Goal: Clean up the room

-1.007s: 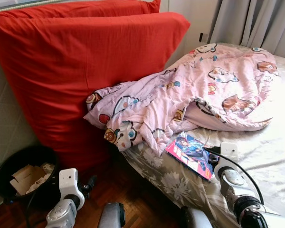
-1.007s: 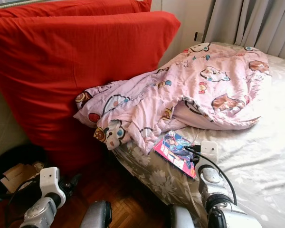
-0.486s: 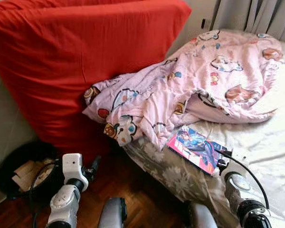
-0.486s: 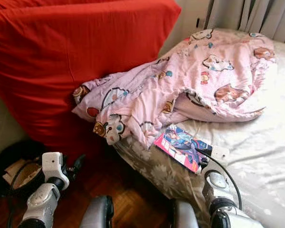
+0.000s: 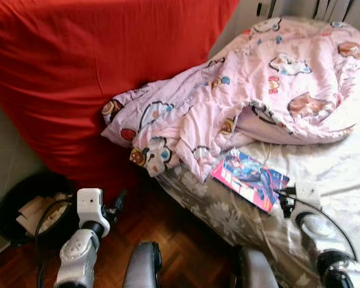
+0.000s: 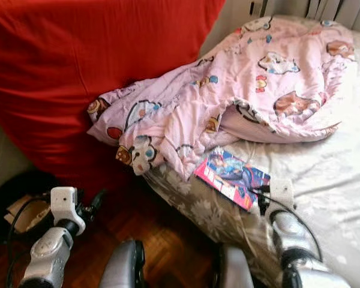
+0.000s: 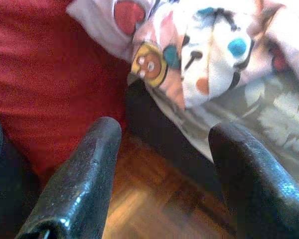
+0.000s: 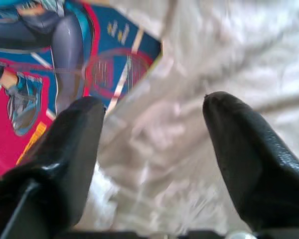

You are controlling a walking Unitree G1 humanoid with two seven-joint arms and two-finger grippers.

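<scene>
A colourful comic book lies flat on the pale bed sheet, near the bed's edge. My right gripper is open and low over the sheet, just by the book's near corner; nothing is between its fingers. A crumpled pink cartoon-print blanket is heaped on the bed just beyond the book and droops over the edge. My left gripper is open above the wooden floor, pointing at the blanket's hanging corner.
Two big red pillows lean against the wall beside the bed. A black bin with crumpled paper stands on the floor at the left, close to my left arm. Curtains hang beyond the bed.
The camera has tipped down and moved closer to the bed. My left arm has lifted slightly beside the bin. The right gripper stays by the book's corner.
</scene>
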